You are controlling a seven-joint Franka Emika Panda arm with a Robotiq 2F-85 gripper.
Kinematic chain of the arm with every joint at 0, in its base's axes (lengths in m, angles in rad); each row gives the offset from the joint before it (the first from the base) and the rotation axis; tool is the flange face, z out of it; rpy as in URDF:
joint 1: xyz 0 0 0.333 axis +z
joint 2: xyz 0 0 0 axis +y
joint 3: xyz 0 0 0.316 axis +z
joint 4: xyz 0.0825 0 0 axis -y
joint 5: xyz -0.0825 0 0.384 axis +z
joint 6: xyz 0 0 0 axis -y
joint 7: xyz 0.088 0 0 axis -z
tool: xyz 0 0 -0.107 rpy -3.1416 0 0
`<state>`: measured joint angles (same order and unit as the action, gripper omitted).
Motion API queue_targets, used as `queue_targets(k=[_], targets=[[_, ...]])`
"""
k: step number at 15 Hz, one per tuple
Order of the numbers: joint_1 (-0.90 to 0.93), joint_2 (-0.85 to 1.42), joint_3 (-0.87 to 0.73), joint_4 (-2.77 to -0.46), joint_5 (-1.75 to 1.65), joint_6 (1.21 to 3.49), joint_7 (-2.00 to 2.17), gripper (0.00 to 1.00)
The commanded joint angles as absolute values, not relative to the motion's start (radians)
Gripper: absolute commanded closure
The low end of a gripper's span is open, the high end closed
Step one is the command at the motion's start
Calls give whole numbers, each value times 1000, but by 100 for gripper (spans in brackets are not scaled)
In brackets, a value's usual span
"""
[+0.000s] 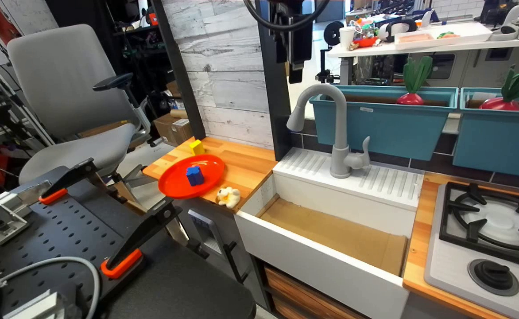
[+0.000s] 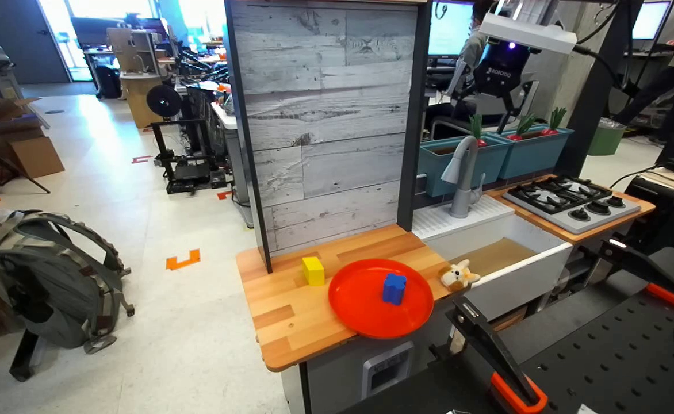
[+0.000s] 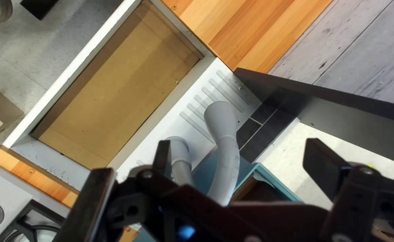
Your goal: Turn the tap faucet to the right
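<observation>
The grey tap faucet [image 1: 341,124] stands upright on the ridged back ledge of the white sink [image 1: 321,259]. It also shows in both other views, in an exterior view [image 2: 463,190] and in the wrist view [image 3: 227,151]. Its arched spout is turned sideways along the ledge, towards the wooden counter with the plate. Its side lever [image 1: 366,153] is on the stove side. My gripper [image 3: 238,148] [image 1: 292,62] is open and empty, with its fingers wide apart. In both exterior views it hangs above the faucet, apart from it. In the wrist view the spout appears between the fingers.
Teal planters [image 1: 383,124] with toy radishes stand right behind the faucet. A dark upright post [image 1: 281,110] is beside the spout. A stove [image 1: 494,239] is on one side. The counter holds a red plate [image 1: 175,179], blue block [image 1: 194,176], yellow block [image 1: 196,147] and small plush toy [image 1: 228,197].
</observation>
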<state>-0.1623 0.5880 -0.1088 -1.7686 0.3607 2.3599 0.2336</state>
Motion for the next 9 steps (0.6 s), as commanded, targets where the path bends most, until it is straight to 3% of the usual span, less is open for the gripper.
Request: queue_targets(k=[1,9], targets=[[-160,625,-112,-1736,344,2365,274,0],[-162,730,-121,-1667,348,2406,327,0]])
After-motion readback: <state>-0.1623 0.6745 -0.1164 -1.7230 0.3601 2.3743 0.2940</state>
